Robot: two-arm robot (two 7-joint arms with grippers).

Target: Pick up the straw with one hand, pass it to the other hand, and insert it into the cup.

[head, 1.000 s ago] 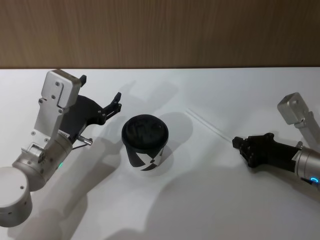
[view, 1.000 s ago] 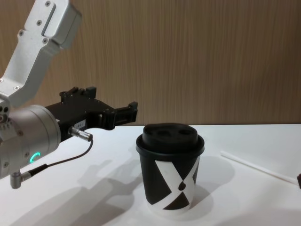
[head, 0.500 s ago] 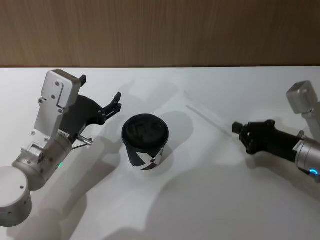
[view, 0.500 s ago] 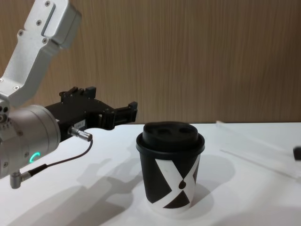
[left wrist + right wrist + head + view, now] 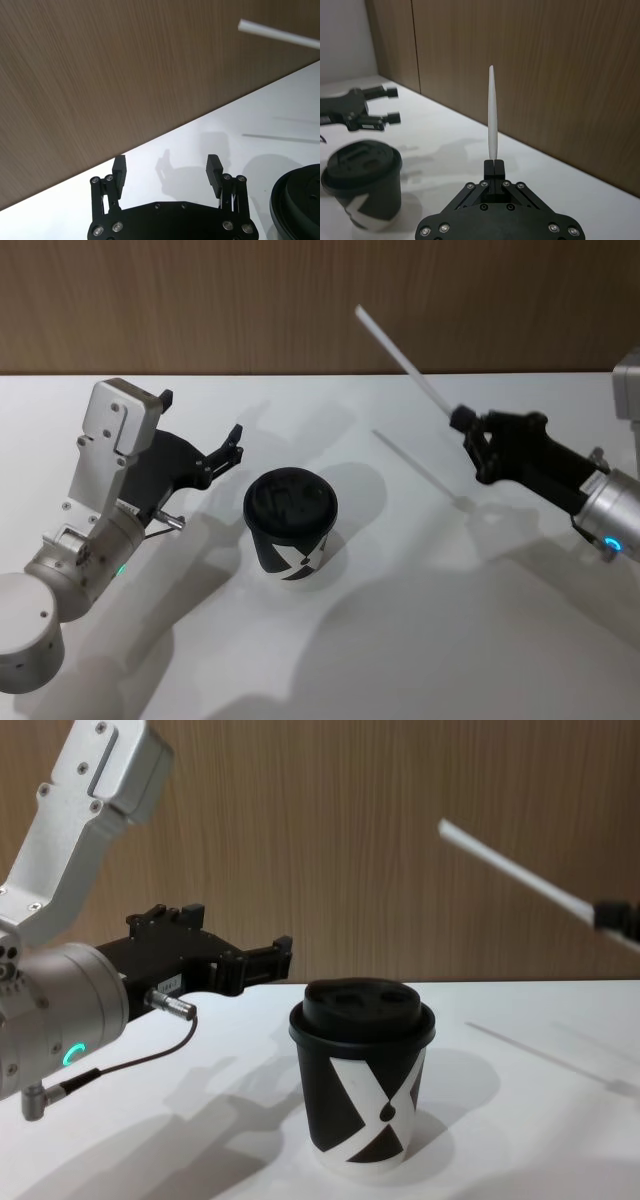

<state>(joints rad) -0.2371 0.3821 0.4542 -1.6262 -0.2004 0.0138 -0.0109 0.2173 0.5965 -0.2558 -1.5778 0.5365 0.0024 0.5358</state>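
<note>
Left gripper [image 5: 201,416]: held above the left part of the white worktop [image 5: 420,640], just left of the cup and apart from it. The two black fingers are spread wide with nothing between them. A green ring [image 5: 72,1053] is lit on the silver wrist, and a thin cable [image 5: 130,1065] hangs below it.

Cup [image 5: 290,525]: set upright near the middle of the worktop. The wall is black paper printed with a white X-like figure, and a white rim is seen at the base. It is closed by a black domed lid [image 5: 362,1005]. No lettering can be read on it.

Straw [image 5: 405,362]: a thin, straight white tube. It is gripped at its lower end and lifted clear of the worktop over the far right part, to the right of the cup and well apart from it. It is tilted, with the free end raised toward the far edge and leaning left, seen against the wood-panelled wall [image 5: 250,300]. Its shadow [image 5: 420,475] is cast on the worktop below.

Right gripper [image 5: 463,420]: raised over the right side of the worktop. The black fingers are closed tight on the end of the straw.
</note>
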